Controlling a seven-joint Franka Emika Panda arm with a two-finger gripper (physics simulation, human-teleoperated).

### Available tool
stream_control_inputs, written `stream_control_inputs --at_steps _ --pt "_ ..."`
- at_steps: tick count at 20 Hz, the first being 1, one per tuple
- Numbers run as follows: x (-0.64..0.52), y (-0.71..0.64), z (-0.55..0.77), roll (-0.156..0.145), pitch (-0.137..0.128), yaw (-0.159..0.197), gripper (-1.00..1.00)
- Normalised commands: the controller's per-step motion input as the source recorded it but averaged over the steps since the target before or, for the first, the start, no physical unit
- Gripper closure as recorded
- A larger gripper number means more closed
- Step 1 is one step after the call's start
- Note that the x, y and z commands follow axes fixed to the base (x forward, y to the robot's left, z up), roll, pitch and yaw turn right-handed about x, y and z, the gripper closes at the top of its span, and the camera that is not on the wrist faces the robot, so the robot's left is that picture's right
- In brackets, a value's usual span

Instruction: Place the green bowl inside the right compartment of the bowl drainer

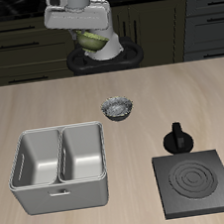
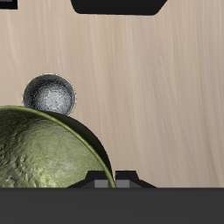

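Now the gripper (image 1: 92, 37), pinching the green bowl (image 1: 94, 41), hangs high; the bowl drainer (image 1: 63, 195) lies below, well toward the table's front.

Grey bowl (image 1: 117, 107) between raised hand (image 1: 87, 39) and drainer (image 1: 59, 167).

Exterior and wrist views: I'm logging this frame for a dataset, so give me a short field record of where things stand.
green bowl: held aloft by the gripper, above the table's back
bowl drainer: near the front edge, both wells empty
grey speckled bowl: on the table, behind the drainer
stove plate: front of the table
black knob: standing just behind the stove plate
task state: bowl not yet over the drainer
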Motion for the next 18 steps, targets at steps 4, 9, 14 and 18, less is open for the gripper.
stream_control_inputs --at_steps 4,9,14,18 --pt "0.11 -0.28 0.19 -0.010 0.002 -0.010 1.00" --pt "0.33 -0.34 0.23 0.025 -0.003 0.046 1.00" --pt "0.29 -0.24 0.04 0.007 0.023 0.044 1.00" --pt "0.43 -0.27 0.11 0.067 -0.041 0.029 1.00"
